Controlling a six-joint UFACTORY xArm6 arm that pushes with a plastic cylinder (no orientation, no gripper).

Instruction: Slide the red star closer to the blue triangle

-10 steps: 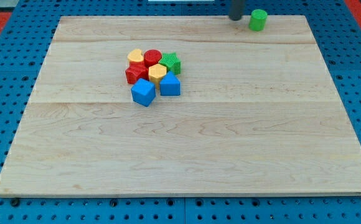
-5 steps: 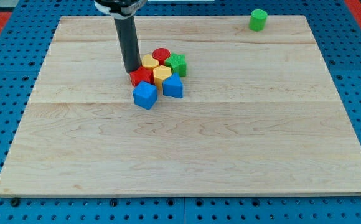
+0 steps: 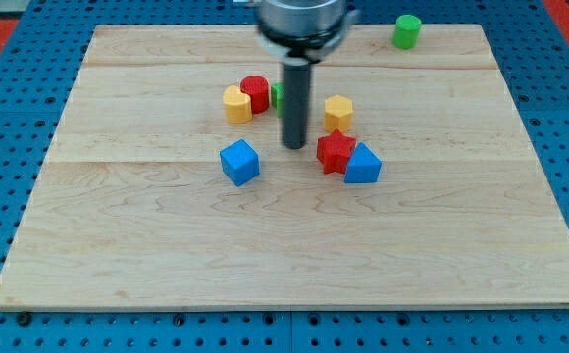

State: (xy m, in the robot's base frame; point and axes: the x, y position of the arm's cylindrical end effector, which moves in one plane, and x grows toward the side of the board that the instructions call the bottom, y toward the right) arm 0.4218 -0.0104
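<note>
The red star lies right of the board's middle, touching the blue triangle just to its lower right. My tip rests on the board a little to the left of the red star, apart from it. The rod rises from there toward the view's top and hides most of a green block.
A blue cube sits left of my tip. A yellow block and a red cylinder touch each other at upper left. A yellow hexagon sits above the red star. A green cylinder stands near the board's top right.
The rod swept from the cluster's left to the right. The red star and blue triangle slid right together, the yellow hexagon moved right, and the cluster broke apart.
</note>
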